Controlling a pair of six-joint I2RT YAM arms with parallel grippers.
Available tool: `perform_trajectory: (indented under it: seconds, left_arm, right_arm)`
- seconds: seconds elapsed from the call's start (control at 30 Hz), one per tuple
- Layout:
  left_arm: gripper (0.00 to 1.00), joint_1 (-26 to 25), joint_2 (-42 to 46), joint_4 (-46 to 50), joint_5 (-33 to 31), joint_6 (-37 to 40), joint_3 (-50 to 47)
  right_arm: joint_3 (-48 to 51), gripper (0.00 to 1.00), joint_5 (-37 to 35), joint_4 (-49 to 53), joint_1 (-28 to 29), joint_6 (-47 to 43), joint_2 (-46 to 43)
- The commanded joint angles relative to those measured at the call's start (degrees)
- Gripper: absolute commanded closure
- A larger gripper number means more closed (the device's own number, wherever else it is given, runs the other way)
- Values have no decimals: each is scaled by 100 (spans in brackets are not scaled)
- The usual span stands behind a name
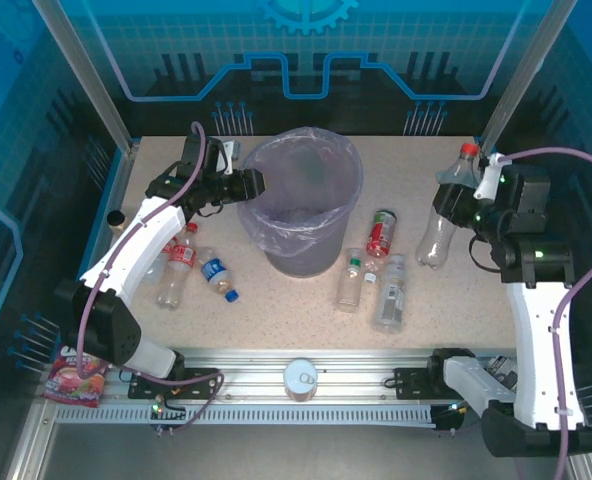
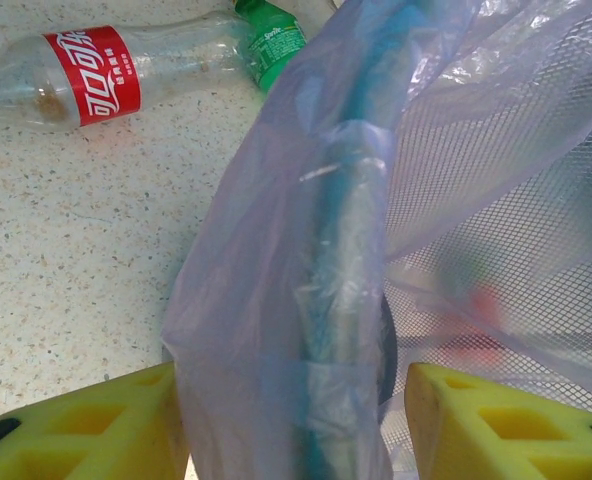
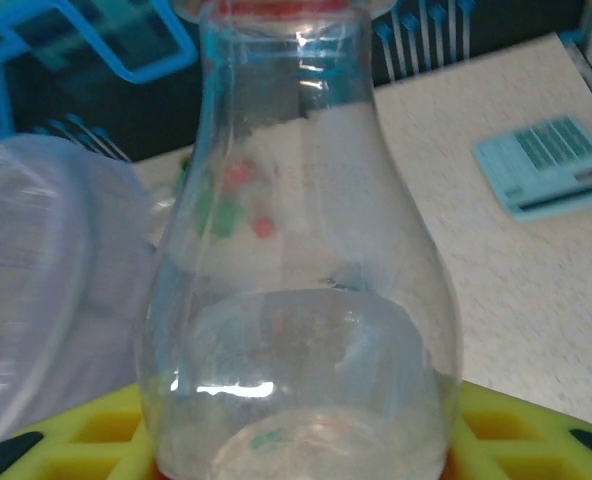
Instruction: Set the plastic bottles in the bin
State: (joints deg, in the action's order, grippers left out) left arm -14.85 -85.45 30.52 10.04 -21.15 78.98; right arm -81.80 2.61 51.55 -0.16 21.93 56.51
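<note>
Right wrist view: right tool (image 3: pixel 296 450) grips the red-capped bottle (image 3: pixel 296 260), bin (image 3: pixel 46 300) off to its left. Left tool (image 2: pixel 296 430) straddles the bin's rim, steadying it I guess. Next: swing over, let go.

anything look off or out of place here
A silver tin can sits on the metal rail between the arm bases, off the table top, and a red snack packet lies near the left arm's base. Nothing looks spilled; the right arm's jaws grip a red-capped bottle.
</note>
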Motion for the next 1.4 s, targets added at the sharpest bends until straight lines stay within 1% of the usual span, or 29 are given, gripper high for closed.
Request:
perform_trajectory:
  seconds: [0.0,0.1,0.3,0.43,0.5,0.7,0.83,0.93,1.13,1.37]
  left_arm:
    - [43,-35,64,61,-190,-100,-123]
    - [43,-35,38,21,-147,-189,-148]
    - [44,-36,52,-11,-161,-317,-172]
    - [44,-53,69,-94,-159,-376,-257]
    - [45,-70,48,-109,-115,-403,-252]
    - [44,-79,60,-90,-156,-423,-274]
    - [45,-82,68,-103,-168,-440,-290]
    - [45,-88,76,-100,-187,-428,-290]
    - [45,-83,86,-124,-205,-435,-311]
    - [45,-83,45,-125,-178,-455,-309]
  right_arm:
    - [-595,55,-87,-224,587,181,242]
    - [-1177,57,-319,-527,1268,141,562]
    - [-2279,59,-368,-1011,2381,31,1614]
    - [-2658,59,-602,-1613,3178,67,2256]
    - [-2822,59,-496,-1876,3418,150,2648]
    - [-3426,59,-308,-1827,3627,220,3902]
    - [-3700,60,-321,-1608,3636,171,4495]
    - [-3833,60,-254,-1255,3636,144,4849]
    - [-3009,60,-186,-1234,3645,218,4896]
    - [-2400,60,-479,-1165,3655,154,5040]
